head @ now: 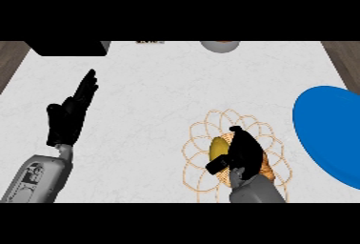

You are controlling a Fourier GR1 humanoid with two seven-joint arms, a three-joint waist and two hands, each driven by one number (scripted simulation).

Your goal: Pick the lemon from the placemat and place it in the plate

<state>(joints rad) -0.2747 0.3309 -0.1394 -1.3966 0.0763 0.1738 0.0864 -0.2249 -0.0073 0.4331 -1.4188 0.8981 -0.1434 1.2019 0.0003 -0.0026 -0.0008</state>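
Note:
A yellow lemon lies on an orange wire-pattern placemat at the lower middle-right of the white counter. My right hand hangs over the lemon's right side, fingers curled beside it and the thumb near its lower end; much of the lemon still shows to the left of the hand. Whether the fingers touch it I cannot tell. A blue plate sits at the right edge, partly cut off by the view. My left hand stays open at the left, fingers straight and pointing up.
A black box sits at the far left corner of the counter. A grey bowl stands at the far edge, middle-right. Wooden floor shows beyond both side edges.

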